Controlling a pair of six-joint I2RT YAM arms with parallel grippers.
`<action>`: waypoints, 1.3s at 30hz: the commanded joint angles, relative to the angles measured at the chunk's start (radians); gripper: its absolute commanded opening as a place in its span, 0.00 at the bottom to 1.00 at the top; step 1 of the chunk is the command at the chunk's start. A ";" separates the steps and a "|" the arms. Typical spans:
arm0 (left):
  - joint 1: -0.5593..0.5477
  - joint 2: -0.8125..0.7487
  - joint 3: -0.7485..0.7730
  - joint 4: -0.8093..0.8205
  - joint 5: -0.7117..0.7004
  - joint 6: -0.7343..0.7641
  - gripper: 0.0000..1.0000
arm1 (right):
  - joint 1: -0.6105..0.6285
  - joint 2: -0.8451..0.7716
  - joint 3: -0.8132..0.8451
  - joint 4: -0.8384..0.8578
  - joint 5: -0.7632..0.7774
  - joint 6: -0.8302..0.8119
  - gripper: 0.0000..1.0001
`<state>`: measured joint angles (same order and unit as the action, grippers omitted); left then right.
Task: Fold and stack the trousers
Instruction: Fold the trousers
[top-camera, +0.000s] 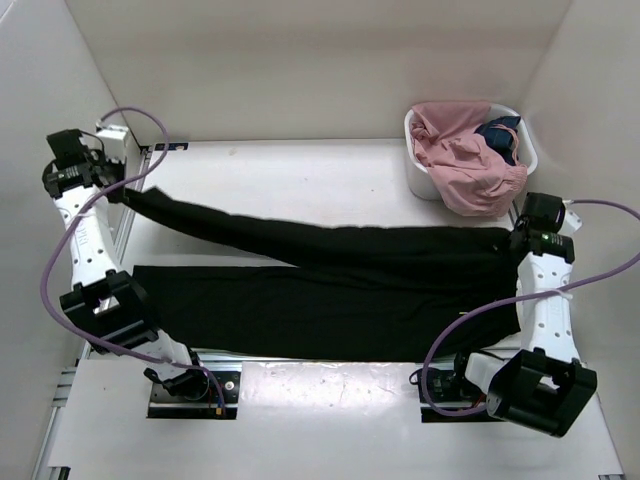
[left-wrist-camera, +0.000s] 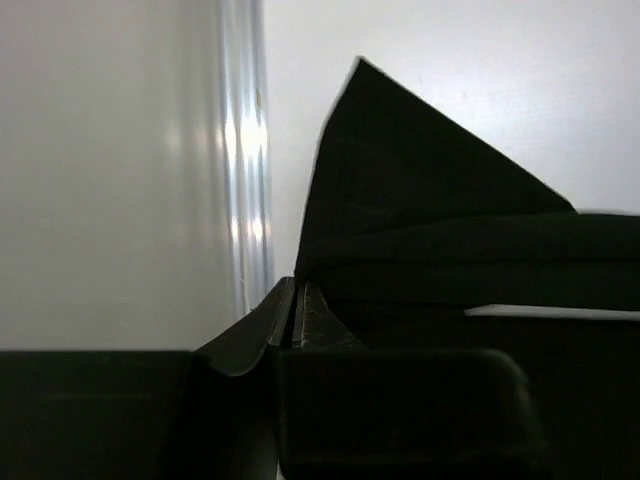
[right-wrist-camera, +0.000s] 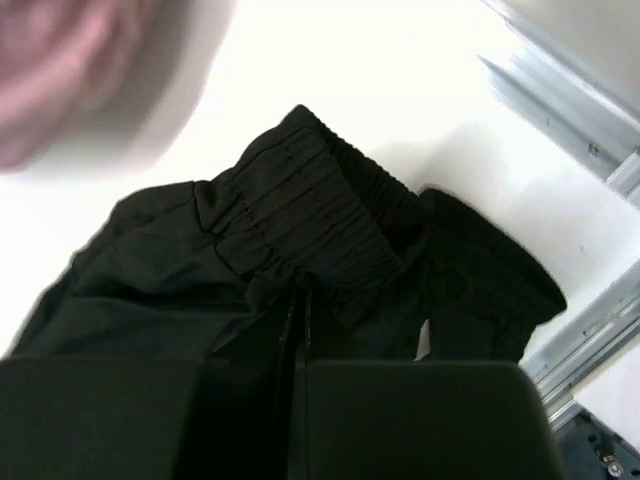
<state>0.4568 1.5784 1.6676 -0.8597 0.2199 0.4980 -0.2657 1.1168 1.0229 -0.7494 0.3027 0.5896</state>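
The black trousers (top-camera: 330, 290) are lying stretched across the white counter (top-camera: 300, 170), their long axis running left to right. The gathered waistband (right-wrist-camera: 320, 210) is pointing right and the two legs are pointing left. The nearer leg is resting flat, its hem ending beside the left arm's elbow. The farther leg is angling off toward the far-left corner, so the legs are forming a narrow V with bare counter showing between them. The left gripper (top-camera: 128, 190) is pinching the hem of that farther leg at the counter's left edge, fingers pressed together on the cloth; in its wrist view a corner of the hem is sticking up as a dark triangle. The right gripper (top-camera: 517, 238) is clamping the waistband at the right end, jaws closed on the elastic folds. From above, the right arm is covering part of the waist, and the black fabric is making seams and folds hard to make out. A white basket (top-camera: 420, 175) is standing at the far right, holding a pink garment (top-camera: 465, 165) and a dark blue garment (top-camera: 500, 135); in the right wrist view the pink one is showing only as a blur.
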 joint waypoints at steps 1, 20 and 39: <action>0.003 -0.027 -0.094 -0.016 -0.030 0.031 0.14 | -0.024 -0.037 -0.053 0.041 -0.054 -0.028 0.00; 0.411 -0.463 -0.896 0.106 -0.085 0.317 0.14 | -0.056 -0.500 -0.259 -0.520 0.196 0.329 0.00; 0.637 -0.285 -0.830 0.085 0.058 0.523 0.14 | -0.056 -0.543 -0.135 -0.739 0.337 0.389 0.00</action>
<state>1.0843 1.3022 0.8497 -0.7818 0.2348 0.9562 -0.3149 0.5713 0.8810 -1.3403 0.5785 0.9672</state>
